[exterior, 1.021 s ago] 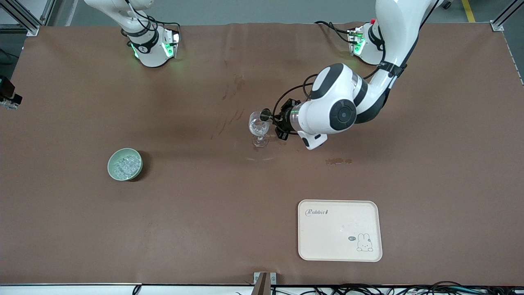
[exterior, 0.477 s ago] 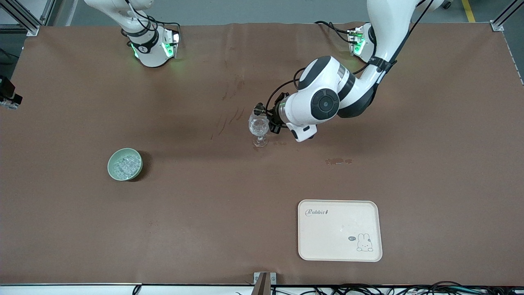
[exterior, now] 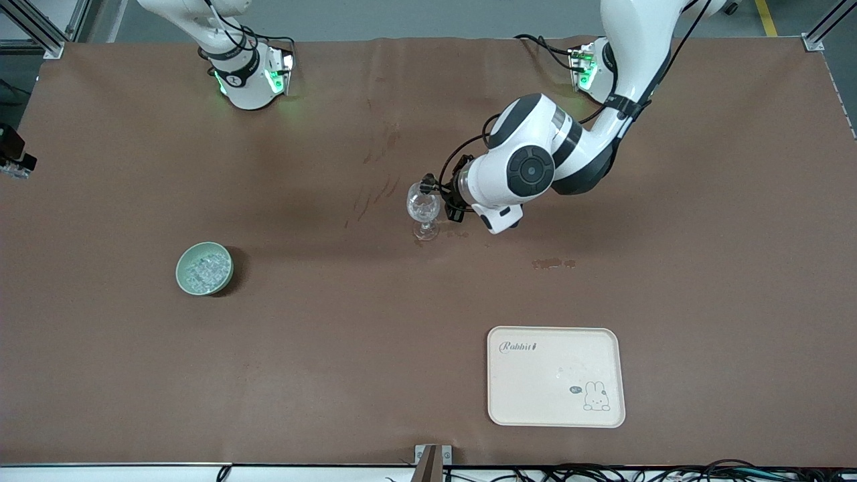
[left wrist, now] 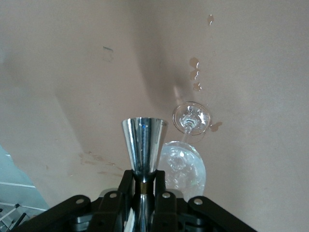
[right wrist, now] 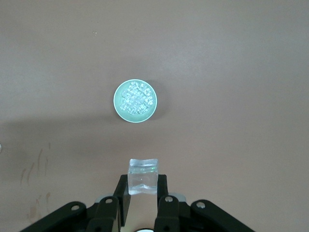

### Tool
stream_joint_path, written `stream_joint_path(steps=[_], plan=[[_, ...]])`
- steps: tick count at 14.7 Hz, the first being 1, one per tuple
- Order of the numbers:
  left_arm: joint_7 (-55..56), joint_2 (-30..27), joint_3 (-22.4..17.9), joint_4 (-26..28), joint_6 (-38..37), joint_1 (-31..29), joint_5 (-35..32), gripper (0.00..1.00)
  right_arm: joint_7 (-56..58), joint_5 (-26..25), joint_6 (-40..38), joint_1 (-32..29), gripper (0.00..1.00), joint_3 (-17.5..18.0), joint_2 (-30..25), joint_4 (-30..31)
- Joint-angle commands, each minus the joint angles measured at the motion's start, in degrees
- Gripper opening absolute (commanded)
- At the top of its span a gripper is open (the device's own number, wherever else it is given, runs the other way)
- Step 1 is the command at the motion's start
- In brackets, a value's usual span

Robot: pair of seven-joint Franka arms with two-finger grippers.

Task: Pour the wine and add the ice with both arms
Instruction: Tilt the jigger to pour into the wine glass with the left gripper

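Observation:
A clear stemmed wine glass (exterior: 424,209) stands mid-table, and glittering clear pieces show in its bowl (left wrist: 186,166). My left gripper (exterior: 440,192) is shut on the narrow waist of a shiny steel jigger (left wrist: 144,142), which hangs just beside the glass's rim (exterior: 428,182). High over the table, my right gripper (right wrist: 142,187) is shut on one cube of ice (right wrist: 143,176). It shows at the left edge of the front view. Under it, a pale green bowl (right wrist: 117,107) holds more ice (right wrist: 136,99). The bowl (exterior: 185,256) sits toward the right arm's end.
A cream tray (exterior: 556,402) with a rabbit print lies nearer the front camera, toward the left arm's end. Small wet stains (exterior: 552,263) mark the brown table cover close to the glass. Drops (left wrist: 195,75) dot the cover past the glass's foot.
The left arm's wrist has drawn back toward the robot bases and turned. The jigger has stayed by the glass's rim. Glass, bowl and tray have not moved.

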State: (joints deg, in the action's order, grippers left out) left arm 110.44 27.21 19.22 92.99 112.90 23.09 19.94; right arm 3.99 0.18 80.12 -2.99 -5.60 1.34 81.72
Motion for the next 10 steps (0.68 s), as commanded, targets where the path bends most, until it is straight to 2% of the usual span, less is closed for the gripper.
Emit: stream_joint_path(steps=[1,6,10], plan=[[-1.43,0.64,0.47,-0.27,-0.48,-1.02,0.26,0.0,0.67,0.0,0.12,-0.52,0.0,0.42,-0.47,0.64],[-16.72,1.18,0.56,-0.27,-3.73,-5.68,17.3,0.0,0.49,0.35,0.12,-0.35,0.0,0.5,-0.47,0.64],[-22.62,1.26,0.64,-1.23,-5.23,-11.56,21.71,0.0,-1.0,0.61,-0.23,4.21,0.0,1.38,-0.47,0.55]])
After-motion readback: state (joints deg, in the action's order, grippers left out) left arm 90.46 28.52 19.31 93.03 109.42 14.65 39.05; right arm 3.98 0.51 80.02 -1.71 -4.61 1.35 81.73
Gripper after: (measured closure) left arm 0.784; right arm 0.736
